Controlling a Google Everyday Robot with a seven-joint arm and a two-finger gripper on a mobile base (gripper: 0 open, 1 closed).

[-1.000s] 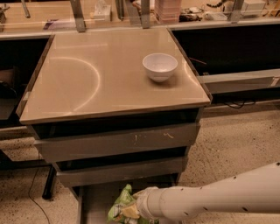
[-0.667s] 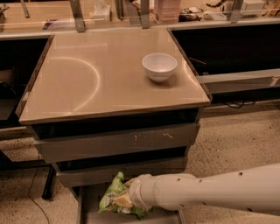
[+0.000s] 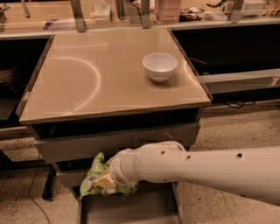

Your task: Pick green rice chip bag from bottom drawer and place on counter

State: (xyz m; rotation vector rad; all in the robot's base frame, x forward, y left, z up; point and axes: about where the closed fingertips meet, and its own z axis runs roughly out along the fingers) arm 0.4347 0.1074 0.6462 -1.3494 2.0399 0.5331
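Observation:
The green rice chip bag [image 3: 97,178] is crumpled light green with pale patches and hangs above the open bottom drawer [image 3: 131,208], in front of the middle drawer's face. My gripper [image 3: 113,178] sits at the end of the white arm [image 3: 197,170] that reaches in from the right; it is shut on the bag's right side and mostly hidden by the wrist and the bag. The beige counter [image 3: 87,74] with its faint arc mark lies above and behind.
A white bowl [image 3: 160,66] stands on the counter's right half. Two shallower grey drawers [image 3: 105,144] sit under the counter. A cluttered shelf [image 3: 144,11] runs along the back. Speckled floor [image 3: 236,127] lies to the right, and a cable [image 3: 33,188] hangs at left.
The arm has lifted the bag up and to the left, out of the bottom drawer; it now hangs level with the middle drawer's front.

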